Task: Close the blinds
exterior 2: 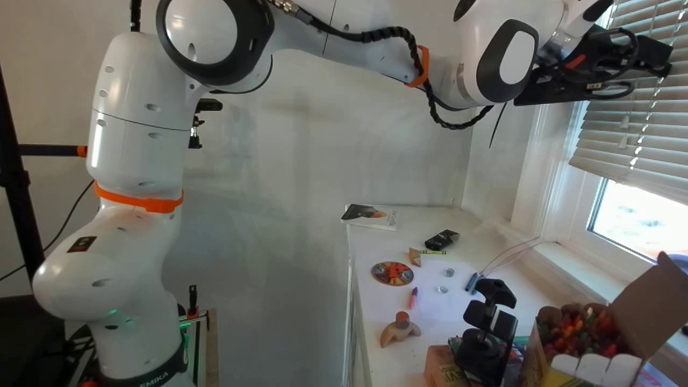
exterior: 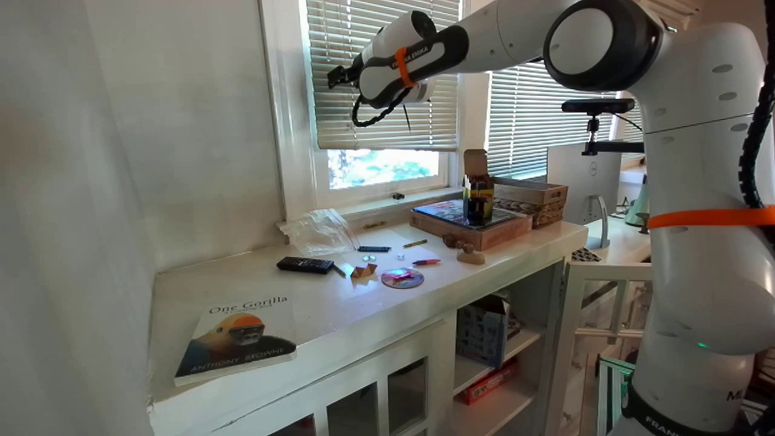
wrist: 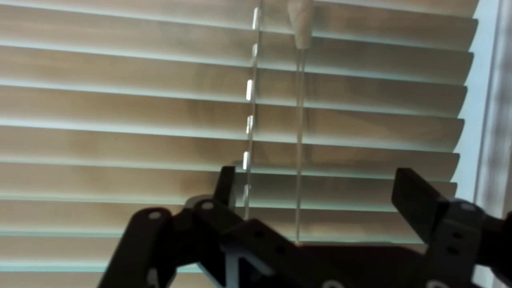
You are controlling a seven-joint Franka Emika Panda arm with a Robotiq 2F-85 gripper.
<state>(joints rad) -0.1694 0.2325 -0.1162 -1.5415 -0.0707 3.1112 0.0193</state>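
The blinds (exterior: 339,134) are a white slatted blind hanging over most of one window, with bright glass below the bottom rail. They also show in an exterior view (exterior 2: 664,153) and fill the wrist view (wrist: 120,116). The wrist picture seems upside down. A thin pull cord (wrist: 299,120) with a pale tassel (wrist: 303,24) hangs in front of the slats; tassels (exterior 2: 624,122) also show in an exterior view. My gripper (wrist: 314,182) is open, its fingers wide apart on either side of the cord, holding nothing. In both exterior views the gripper (exterior: 336,77) (exterior 2: 665,63) is close to the slats.
White window frame (exterior: 284,109) stands beside the gripper. Below are a counter (exterior: 339,309) with a book (exterior: 239,339), remote (exterior: 304,264), plastic bag (exterior: 321,233), small items, flat boxes (exterior: 472,227) and an open crayon box (exterior 2: 586,338). Wider blinds (exterior: 527,121) hang behind the arm.
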